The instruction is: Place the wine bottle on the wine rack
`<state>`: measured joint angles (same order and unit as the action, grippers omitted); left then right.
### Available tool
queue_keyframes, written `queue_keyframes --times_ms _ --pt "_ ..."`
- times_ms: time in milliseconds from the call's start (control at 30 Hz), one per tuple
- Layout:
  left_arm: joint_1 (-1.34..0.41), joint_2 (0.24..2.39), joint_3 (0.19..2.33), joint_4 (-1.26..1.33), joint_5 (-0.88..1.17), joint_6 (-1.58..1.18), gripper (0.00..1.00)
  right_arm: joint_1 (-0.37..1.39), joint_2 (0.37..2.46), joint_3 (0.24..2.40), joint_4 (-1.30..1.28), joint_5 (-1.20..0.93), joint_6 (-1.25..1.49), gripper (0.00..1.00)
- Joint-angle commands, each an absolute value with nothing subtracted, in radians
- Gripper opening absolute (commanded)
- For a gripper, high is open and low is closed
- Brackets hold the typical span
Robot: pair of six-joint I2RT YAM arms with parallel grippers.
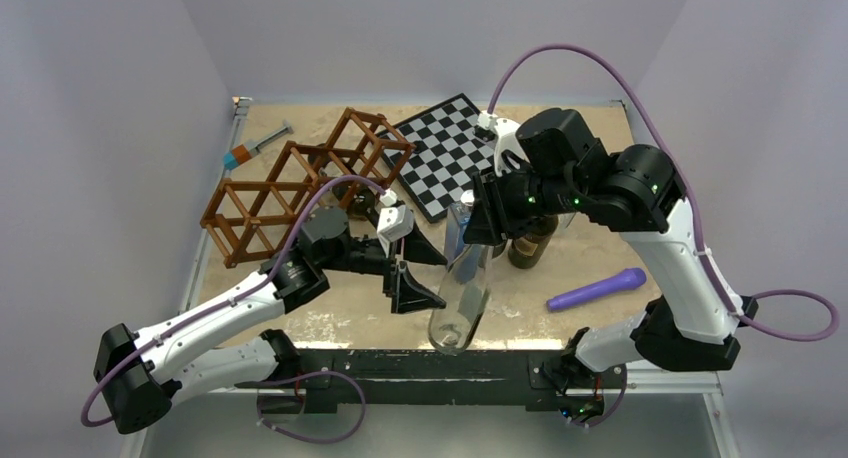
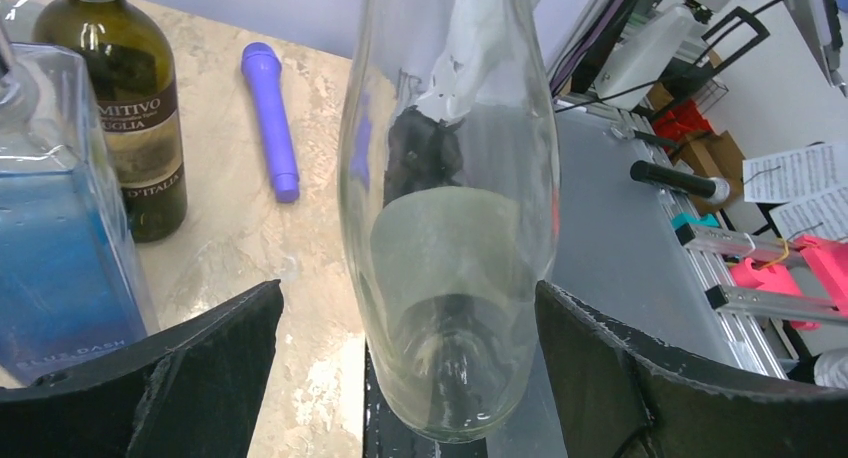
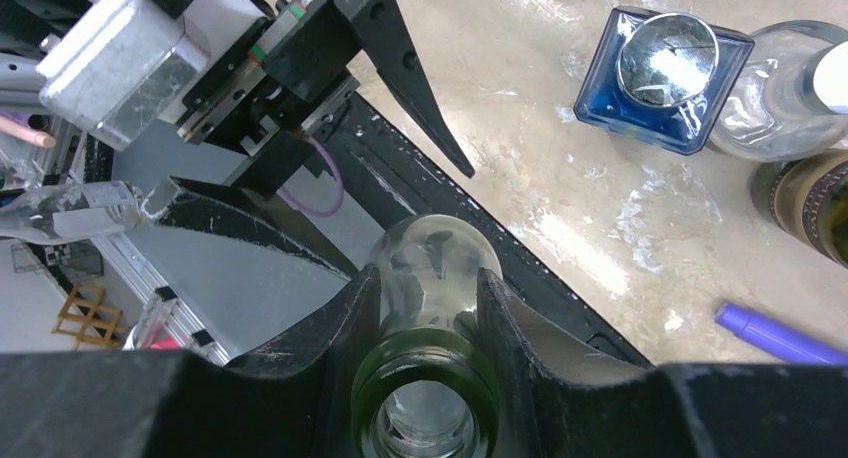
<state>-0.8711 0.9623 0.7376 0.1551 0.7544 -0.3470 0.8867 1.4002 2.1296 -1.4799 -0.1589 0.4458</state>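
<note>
Pinched at the neck by the black right gripper point(image 3: 425, 290): a clear, empty glass wine bottle point(image 1: 460, 313) with a green-tinted lip, tilted at bottom centre of the top view, base by the near table edge. Spread wide on either side of that base, not touching: the left gripper point(image 2: 408, 303). Well apart, upper left: the reddish-brown wooden lattice wine rack point(image 1: 300, 183).

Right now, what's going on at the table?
The right gripper is shut on the neck of the clear wine bottle, holding it tilted with its base near the front edge of the table. The left gripper is open, its jaws either side of the bottle's lower body without touching it. The wine rack sits at the far left with a dark bottle in it.
</note>
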Motion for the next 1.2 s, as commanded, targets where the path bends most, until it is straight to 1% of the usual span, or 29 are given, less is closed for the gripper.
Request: queue_keyframes --times_ms 0,133,300,733,767,800,867,900,933,1033,1067,1100,1133,1167 --pt "-0.876 0.980 0.713 0.221 0.808 -0.301 0.99 0.898 1.368 2.210 -1.201 -0.267 0.573 0.00" --pt "-0.876 1.010 0.726 0.224 0.858 -0.302 0.99 0.900 1.348 2.165 -1.129 -0.260 0.583 0.00" --pt "-0.876 1.034 0.723 0.235 0.865 -0.309 0.99 0.905 1.304 2.109 -1.015 -0.212 0.596 0.00" --pt "-0.875 1.024 0.712 0.296 0.781 -0.316 0.98 0.926 1.136 1.880 -0.704 -0.082 0.625 0.00" --pt "-0.876 1.024 0.715 0.299 0.769 -0.317 0.89 0.927 1.127 1.865 -0.687 -0.080 0.626 0.00" --pt "-0.875 1.025 0.721 0.292 0.752 -0.317 0.77 0.927 1.118 1.856 -0.670 -0.081 0.626 0.00" --pt "-0.874 1.026 0.742 0.257 0.720 -0.304 0.47 0.928 1.110 1.843 -0.663 -0.088 0.624 0.00" --pt "-0.874 1.025 0.751 0.244 0.717 -0.286 0.26 0.928 1.111 1.844 -0.673 -0.093 0.619 0.00" --pt "-0.874 1.024 0.759 0.228 0.696 -0.272 0.01 0.928 1.112 1.844 -0.683 -0.094 0.617 0.00" --pt "-0.874 1.003 0.788 0.167 0.636 -0.192 0.00 0.928 1.109 1.832 -0.724 -0.093 0.606 0.00" --pt "-0.874 0.994 0.804 0.136 0.611 -0.159 0.00 0.928 1.106 1.826 -0.737 -0.094 0.601 0.02" --pt "-0.874 0.984 0.820 0.098 0.580 -0.111 0.00 0.928 1.106 1.826 -0.754 -0.096 0.593 0.11" --pt "-0.874 0.971 0.837 0.063 0.551 -0.063 0.00 0.927 1.103 1.825 -0.771 -0.097 0.584 0.24" --pt "-0.875 0.953 0.851 0.018 0.509 0.009 0.00 0.928 1.102 1.825 -0.785 -0.100 0.571 0.47"
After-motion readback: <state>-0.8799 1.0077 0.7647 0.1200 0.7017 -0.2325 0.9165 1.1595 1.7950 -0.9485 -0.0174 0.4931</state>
